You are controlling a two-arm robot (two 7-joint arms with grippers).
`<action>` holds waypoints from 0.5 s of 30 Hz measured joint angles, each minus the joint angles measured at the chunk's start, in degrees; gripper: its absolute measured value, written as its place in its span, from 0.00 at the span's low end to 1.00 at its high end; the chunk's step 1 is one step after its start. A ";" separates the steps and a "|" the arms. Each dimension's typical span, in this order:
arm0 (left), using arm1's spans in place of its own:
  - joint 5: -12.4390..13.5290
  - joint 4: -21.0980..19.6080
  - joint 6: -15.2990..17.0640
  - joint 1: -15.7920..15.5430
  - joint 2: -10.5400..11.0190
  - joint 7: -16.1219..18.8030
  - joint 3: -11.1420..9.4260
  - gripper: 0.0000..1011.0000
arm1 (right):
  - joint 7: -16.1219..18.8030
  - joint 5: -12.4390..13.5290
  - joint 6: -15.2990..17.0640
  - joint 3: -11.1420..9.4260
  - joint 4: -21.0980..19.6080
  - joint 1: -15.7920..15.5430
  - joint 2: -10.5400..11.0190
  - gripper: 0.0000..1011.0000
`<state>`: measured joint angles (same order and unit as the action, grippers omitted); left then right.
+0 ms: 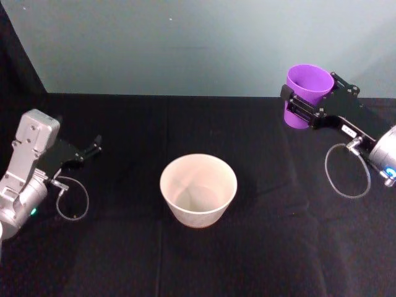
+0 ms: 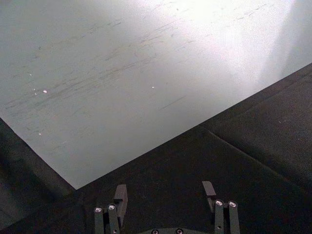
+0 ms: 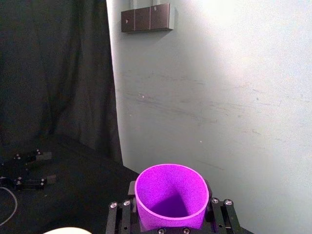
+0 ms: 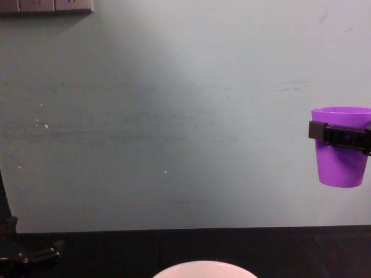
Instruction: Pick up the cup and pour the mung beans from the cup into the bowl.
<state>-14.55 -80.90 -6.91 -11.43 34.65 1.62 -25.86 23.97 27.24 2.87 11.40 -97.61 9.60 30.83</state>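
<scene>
My right gripper [image 1: 309, 105] is shut on the purple cup [image 1: 306, 94] and holds it upright in the air at the far right, well above the table. From the chest view the cup [image 4: 341, 146] hangs high at the right edge, with the gripper [image 4: 342, 136] clamped around its upper part. The right wrist view looks into the cup [image 3: 170, 197]; its inside is in shadow and I cannot make out any mung beans. The pale bowl [image 1: 198, 189] stands at the table's middle, to the left of and nearer than the cup; its rim [image 4: 204, 268] also peeks up in the chest view. My left gripper [image 1: 93, 146] rests open over the left side of the table.
A black cloth [image 1: 124, 247] covers the table, and a pale wall [image 1: 185, 43] rises behind it. A loop of thin cable [image 1: 346, 170] hangs from the right arm and another [image 1: 71, 199] from the left arm. A grey socket strip [image 3: 146, 18] is mounted on the wall.
</scene>
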 joint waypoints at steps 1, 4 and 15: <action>0.00 0.00 0.00 0.00 0.00 0.00 0.00 0.99 | 0.00 0.00 0.00 0.00 0.00 0.00 0.00 0.74; 0.00 0.00 0.00 0.00 0.00 0.00 0.00 0.99 | 0.00 0.00 0.00 0.00 0.00 0.00 0.00 0.74; 0.00 0.00 0.00 0.00 0.00 0.00 0.00 0.99 | 0.00 0.00 0.00 0.00 0.00 0.00 0.00 0.74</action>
<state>-14.54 -80.90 -6.91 -11.43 34.65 1.62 -25.86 23.97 27.24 2.87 11.40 -97.61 9.60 30.83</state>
